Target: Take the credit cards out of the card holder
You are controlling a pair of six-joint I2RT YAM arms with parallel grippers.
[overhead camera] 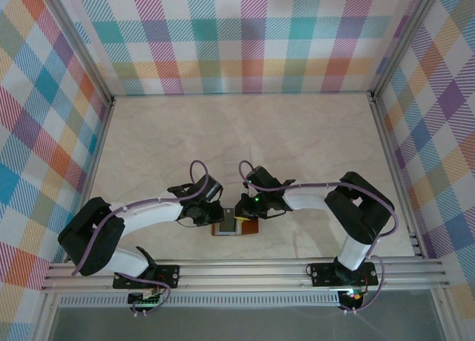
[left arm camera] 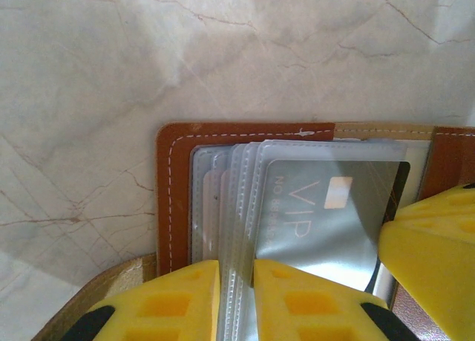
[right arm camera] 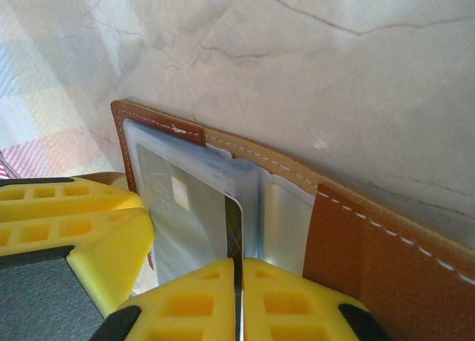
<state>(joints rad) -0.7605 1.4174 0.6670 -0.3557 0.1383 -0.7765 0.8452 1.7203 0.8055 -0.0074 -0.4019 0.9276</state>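
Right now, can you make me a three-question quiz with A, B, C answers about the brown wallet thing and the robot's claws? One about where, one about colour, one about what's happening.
1. Where does the reddish-brown leather card holder lie?
A) on the pale marble table, by its near edge
B) on a blue plate
C) inside a drawer

2. What colour are the grippers' plastic fingers?
A) green
B) yellow
C) red

3. What is the right gripper doing?
A) hanging wide open above the table
B) holding a spoon
C) pinching the edge of the grey rectangular VIP card

Answers:
1 A, the top view shows it open and flat on the table near the front.
2 B, both wrist views show yellow fingers.
3 C, its fingers are shut with the card's edge between them.
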